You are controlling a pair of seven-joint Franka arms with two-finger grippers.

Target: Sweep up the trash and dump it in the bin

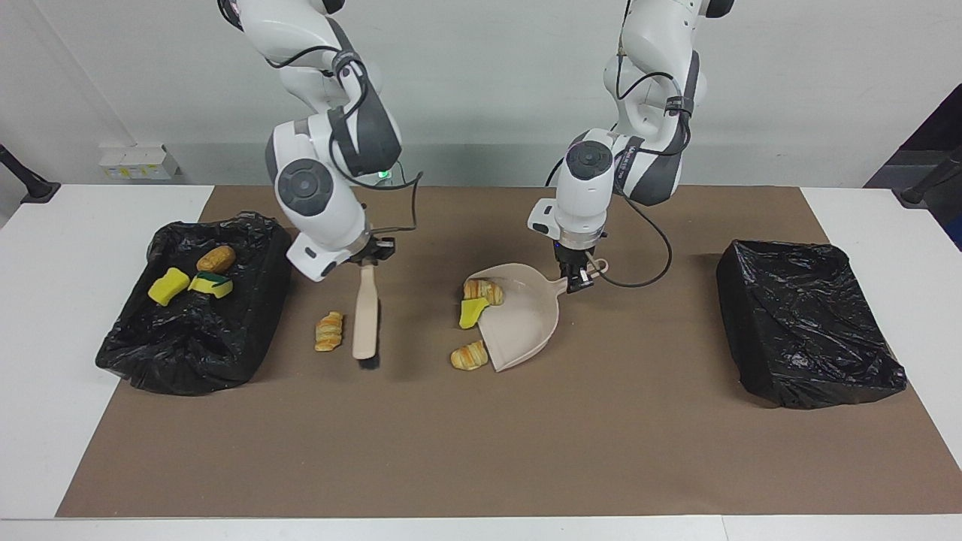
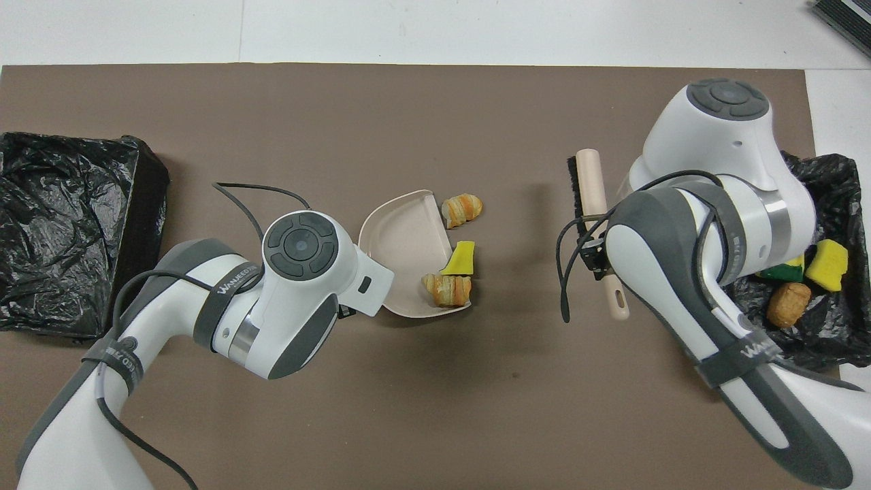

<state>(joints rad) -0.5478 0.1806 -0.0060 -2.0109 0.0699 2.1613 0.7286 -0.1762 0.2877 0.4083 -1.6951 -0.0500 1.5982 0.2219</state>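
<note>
The right gripper is seen closed on the handle of the brush, whose bristles are held above the brown mat toward the right arm's end of the table. The left gripper is seen clamped on the handle of the dustpan, which is tipped with its open lip toward the brush. The trash is distributed as follows: 1 croissant lies just beside the brush, on the side away from the dustpan; 1 croissant and 1 yellow sponge chunk sit at the dustpan's lip; a further croissant lies on the mat touching the lip's corner farther from the robots. 3 pieces are already held in the bin lined with black plastic at the right arm's end; a second lined bin stands at the left arm's end. The step in hand is judged to be sweeping the loose pieces into the pan. For good execution, the brush should be carried around the lone croissant, so that this piece is pushed toward the pan; the bristles should be kept pressed to the mat, and the pan's lip held flat and steady, since light pieces are judged likely to roll past the corner.
</note>
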